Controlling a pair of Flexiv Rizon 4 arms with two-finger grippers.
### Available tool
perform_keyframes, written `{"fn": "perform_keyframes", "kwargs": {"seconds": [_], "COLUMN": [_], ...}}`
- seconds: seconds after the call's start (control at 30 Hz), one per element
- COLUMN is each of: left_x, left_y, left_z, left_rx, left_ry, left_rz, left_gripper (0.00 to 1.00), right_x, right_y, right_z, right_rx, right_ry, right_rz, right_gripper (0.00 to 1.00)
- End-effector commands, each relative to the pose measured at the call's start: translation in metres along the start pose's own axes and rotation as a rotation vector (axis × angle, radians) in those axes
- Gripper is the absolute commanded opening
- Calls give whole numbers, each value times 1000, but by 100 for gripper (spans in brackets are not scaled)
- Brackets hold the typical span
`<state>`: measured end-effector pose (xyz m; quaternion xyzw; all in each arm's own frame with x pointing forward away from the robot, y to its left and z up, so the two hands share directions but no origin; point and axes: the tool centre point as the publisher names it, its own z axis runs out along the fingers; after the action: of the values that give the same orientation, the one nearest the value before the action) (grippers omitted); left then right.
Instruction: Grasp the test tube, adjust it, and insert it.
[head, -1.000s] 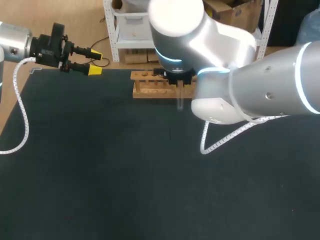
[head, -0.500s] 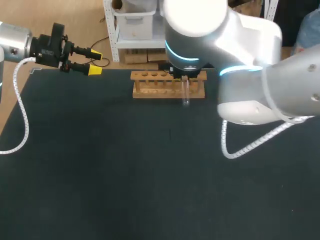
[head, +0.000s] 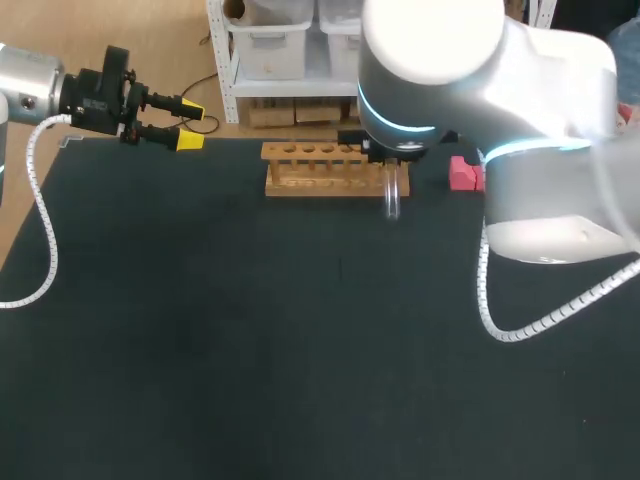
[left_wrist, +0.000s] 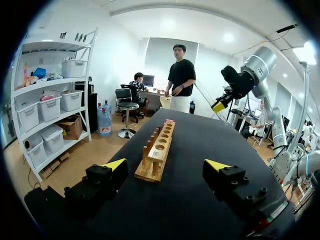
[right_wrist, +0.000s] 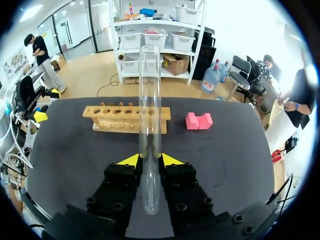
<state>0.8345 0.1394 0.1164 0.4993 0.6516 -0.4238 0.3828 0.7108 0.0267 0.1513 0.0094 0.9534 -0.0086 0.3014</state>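
Dark worktop (head: 250, 330) carries the wooden rack (head: 320, 180); your right pincer (right_wrist: 150, 159) pinches the test tube (right_wrist: 149, 100) near the rack's end (grasp done, insertion not yet). Your left pincer (head: 188, 126) hangs spread, well apart.

pink block (head: 461, 175) on black table (head: 250, 330), nr far edge, rt side

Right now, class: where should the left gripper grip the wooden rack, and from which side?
Probably from above, across the long sides of the wooden rack, near its left end: it is long and narrow, so the open left gripper could span it, and the right gripper holds the test tube by the other end.
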Motion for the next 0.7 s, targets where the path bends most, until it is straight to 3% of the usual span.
{"fn": "perform_keyframes", "kwargs": {"seconds": [0.03, 0.7], "left_x": [1, 1], "left_y": [1, 1], "left_z": [0, 0], "left_rx": [1, 1], "left_ry": [-1, -1], "left_rz": [2, 2], "left_gripper": [100, 100], "right_x": [4, 4], "right_y": [-1, 0], "right_z": [-3, -4], "right_rx": [-7, -10], "right_ry": [-18, -21], "right_rz": [2, 3], "right_gripper": [0, 0]}}
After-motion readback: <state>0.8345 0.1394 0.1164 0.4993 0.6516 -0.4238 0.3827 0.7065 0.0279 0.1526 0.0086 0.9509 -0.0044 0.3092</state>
